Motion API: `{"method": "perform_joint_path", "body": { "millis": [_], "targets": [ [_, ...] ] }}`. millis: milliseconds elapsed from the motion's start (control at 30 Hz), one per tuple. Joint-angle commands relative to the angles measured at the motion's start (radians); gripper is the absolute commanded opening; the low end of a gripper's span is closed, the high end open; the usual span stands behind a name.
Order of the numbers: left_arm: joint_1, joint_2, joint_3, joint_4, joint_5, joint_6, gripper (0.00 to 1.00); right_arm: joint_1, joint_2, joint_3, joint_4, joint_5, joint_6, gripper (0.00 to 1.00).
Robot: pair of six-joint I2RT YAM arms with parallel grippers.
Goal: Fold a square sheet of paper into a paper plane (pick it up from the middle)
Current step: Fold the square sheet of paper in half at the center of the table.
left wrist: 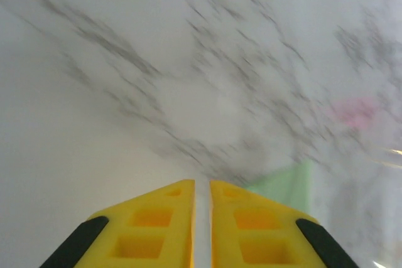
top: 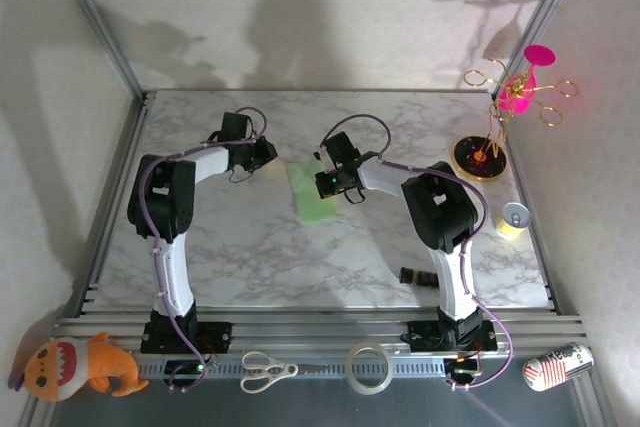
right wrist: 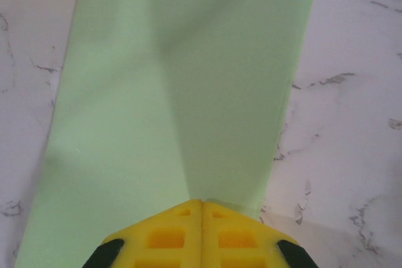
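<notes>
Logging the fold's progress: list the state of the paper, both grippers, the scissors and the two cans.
sheet of paper: folded into a narrow strip, lying flat.
right gripper: shut, tips over the paper.
left gripper: nearly shut, empty, beside the paper.
scissors: closed.
yellow can: upright.
white can: on its side.

Two white-and-black robot arms, the left arm [top: 165, 212] and the right arm [top: 442, 209]. One marble-topped table [top: 250, 259]. One light green sheet of paper [top: 310, 195]. Two drink cans: a yellow upright can [top: 513, 219] at right, a white lying can [top: 557, 365] near right. One orange plush toy [top: 75, 367], one pair of white-handled scissors [top: 268, 371], one clear tape roll [top: 369, 367], one pink-and-gold wire ornament [top: 518, 92], one small black block [top: 416, 276].
</notes>
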Motion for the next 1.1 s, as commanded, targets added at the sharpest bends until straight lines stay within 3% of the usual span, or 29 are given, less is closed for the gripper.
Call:
{"method": "perform_joint_path", "body": {
  "millis": [0,133,400,700,1067],
  "targets": [
    [-0.058,-0.044,-0.061,0.095,0.093,-0.071,0.14,-0.025,0.028,0.005,-0.171,-0.071,0.006,0.05],
    [-0.095,-0.025,-0.081,0.117,0.102,-0.09,0.13,-0.025,-0.042,0.041,-0.082,-0.201,0.11,0.1],
    [-0.106,0.024,-0.071,0.122,0.105,-0.094,0.11,0.008,-0.129,-0.02,0.003,-0.2,0.27,0.12],
    [-0.105,0.049,-0.049,0.068,0.042,-0.068,0.08,0.072,-0.098,-0.073,0.146,-0.243,0.486,0.03],
    [-0.105,0.062,-0.06,0.066,0.032,-0.065,0.08,0.116,0.032,0.007,0.109,-0.253,0.509,0.01]
  ]
}}
